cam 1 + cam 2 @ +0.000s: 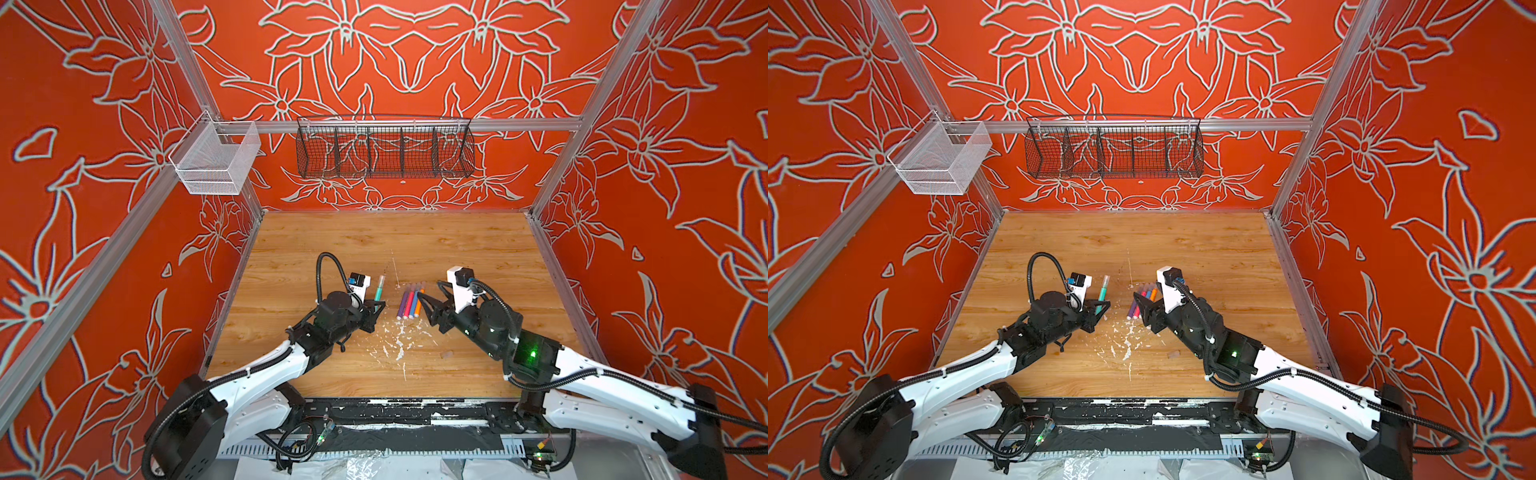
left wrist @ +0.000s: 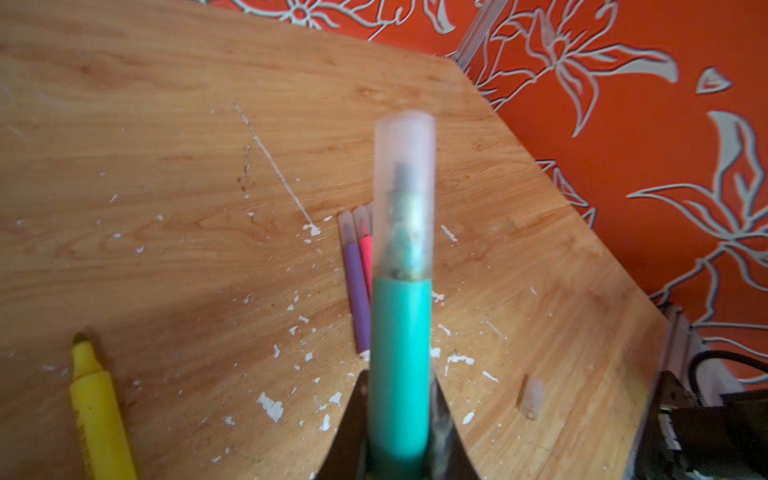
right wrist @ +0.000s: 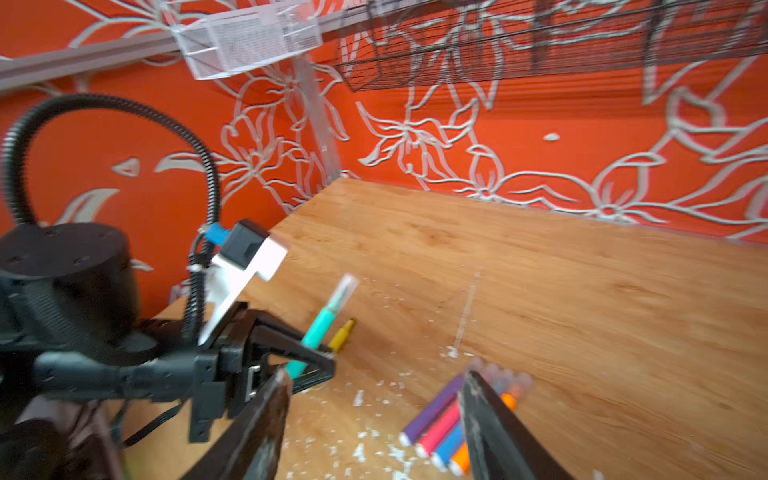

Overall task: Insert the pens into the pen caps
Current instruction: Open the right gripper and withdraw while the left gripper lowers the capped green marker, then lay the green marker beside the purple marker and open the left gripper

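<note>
The wooden table (image 1: pixel 457 249) is walled on three sides, and I place everything by the row of four pens (image 1: pixel 410 304) at its middle; beyond that row the far half lies bare, so there is free room to swing outward, while the side rails stand well apart from both arms. The right gripper (image 1: pixel 429 289) sits just beside the row on its right, jaws spread and holding nothing, one finger over the orange barrel. The left gripper (image 1: pixel 377 308) is near the row on its left, clamped on the green pen (image 2: pixel 399 353), which stands upright with a clear cap (image 2: pixel 405 166) seated over its tip. The four in the row look capped, though blur hides the blue and orange ends. The yellow pen (image 2: pixel 97 411) lies bare-tipped on the far side of the left gripper from the row; a loose cap (image 2: pixel 533 397) lies on the row's near side, towards the right arm. I judge five done, one pairing left.
</note>
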Robot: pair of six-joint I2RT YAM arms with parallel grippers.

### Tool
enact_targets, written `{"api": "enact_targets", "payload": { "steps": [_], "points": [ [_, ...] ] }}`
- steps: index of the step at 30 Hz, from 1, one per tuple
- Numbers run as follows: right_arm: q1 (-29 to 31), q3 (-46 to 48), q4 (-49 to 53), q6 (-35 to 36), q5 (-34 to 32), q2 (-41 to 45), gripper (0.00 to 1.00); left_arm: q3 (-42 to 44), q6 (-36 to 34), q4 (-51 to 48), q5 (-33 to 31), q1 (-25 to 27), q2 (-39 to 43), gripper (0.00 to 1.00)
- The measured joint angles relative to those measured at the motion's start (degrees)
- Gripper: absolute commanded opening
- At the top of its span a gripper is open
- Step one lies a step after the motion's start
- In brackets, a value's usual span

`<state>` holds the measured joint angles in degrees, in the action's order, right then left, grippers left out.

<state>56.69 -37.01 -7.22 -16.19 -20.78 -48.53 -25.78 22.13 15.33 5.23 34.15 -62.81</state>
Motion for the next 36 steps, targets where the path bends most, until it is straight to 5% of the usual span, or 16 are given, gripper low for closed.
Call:
{"api": "enact_targets", "payload": {
  "steps": [13,19,36],
  "points": [
    [-20.2,12.85,4.31,0.57,-3.91,5.97,0.74,-14.91,2.86,-6.78,-1.86,0.09,-25.57,0.0],
    [-22.8,15.41,2.27,0.98,-4.33,4.79,0.74,-20.24,2.56,-10.25,-1.01,0.76,-32.26,0.0],
    [-23.65,21.66,-8.11,2.05,-4.24,-2.58,0.71,-21.68,0.35,-11.89,-2.21,3.48,-34.8,0.0]
  ]
}}
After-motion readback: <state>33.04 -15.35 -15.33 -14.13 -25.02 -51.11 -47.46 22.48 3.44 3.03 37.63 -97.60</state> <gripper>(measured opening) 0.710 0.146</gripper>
